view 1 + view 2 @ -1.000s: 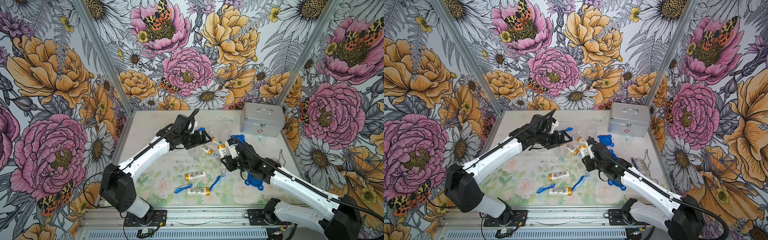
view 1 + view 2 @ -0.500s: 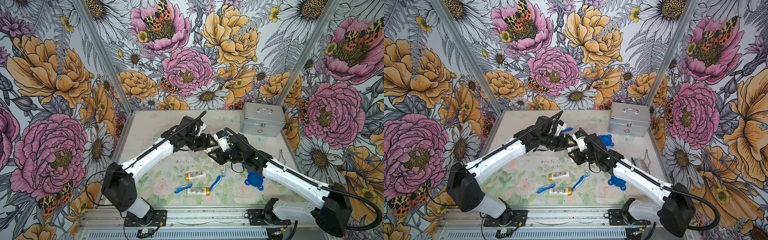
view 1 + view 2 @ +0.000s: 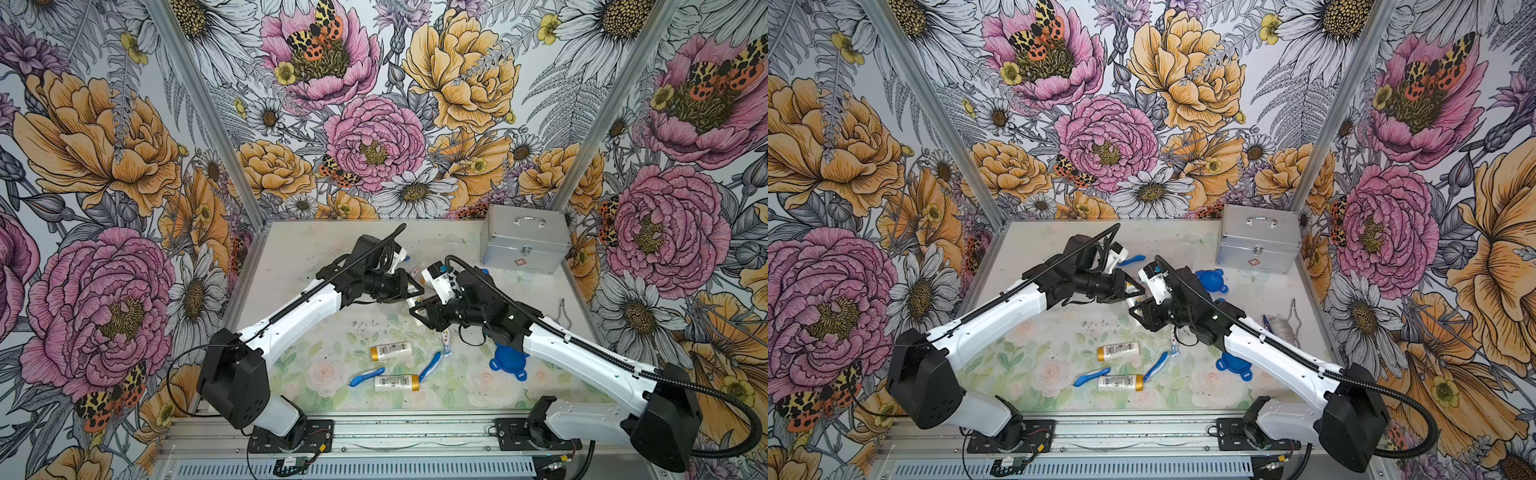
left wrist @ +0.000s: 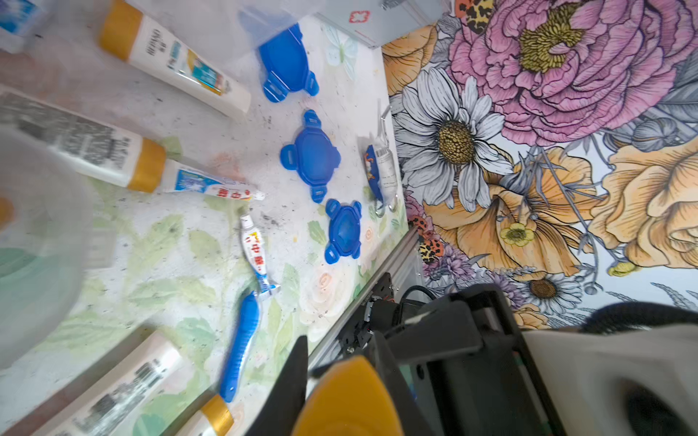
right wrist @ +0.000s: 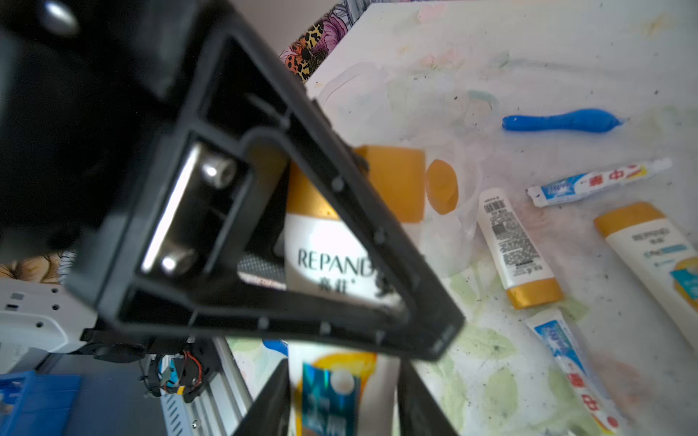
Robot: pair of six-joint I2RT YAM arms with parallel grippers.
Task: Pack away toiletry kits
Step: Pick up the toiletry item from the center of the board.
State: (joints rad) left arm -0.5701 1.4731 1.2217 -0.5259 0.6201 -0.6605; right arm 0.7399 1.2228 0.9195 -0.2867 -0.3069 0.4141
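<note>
Left fingers (image 4: pixel 289 381) are narrowed onto the gold-capped end of a white bottle (image 5: pixel 325 249), held in the air over the middle of the surface (image 3: pixel 316 257). Right fingers (image 5: pixel 270 411) stand on either side of the same bottle's other end, their edges meeting its sides; whether they press it or only flank it cannot be told. In both top views the two arms reach in from the front and meet tip to tip at the centre. A clear cup (image 5: pixel 459 230) sits just beyond the held bottle, with a gold cap showing through its wall. Nearer the front edge lie a second bottle (image 3: pixel 391 351) and a third bottle (image 3: pixel 396 382), both on their sides. A blue toothbrush (image 3: pixel 367 376) lies just beside the third bottle. A second toothbrush (image 3: pixel 430 365) lies on its other side, with a toothpaste tube (image 3: pixel 446 343) at its far tip. A third toothbrush (image 3: pixel 1131 260) lies at the back, beside the left wrist. Three blue lids (image 4: pixel 311 154) lie in a loose row on the right side, each apart from the others. A silver case (image 3: pixel 525 245) stands closed in the back right corner, well apart from the arms.
</note>
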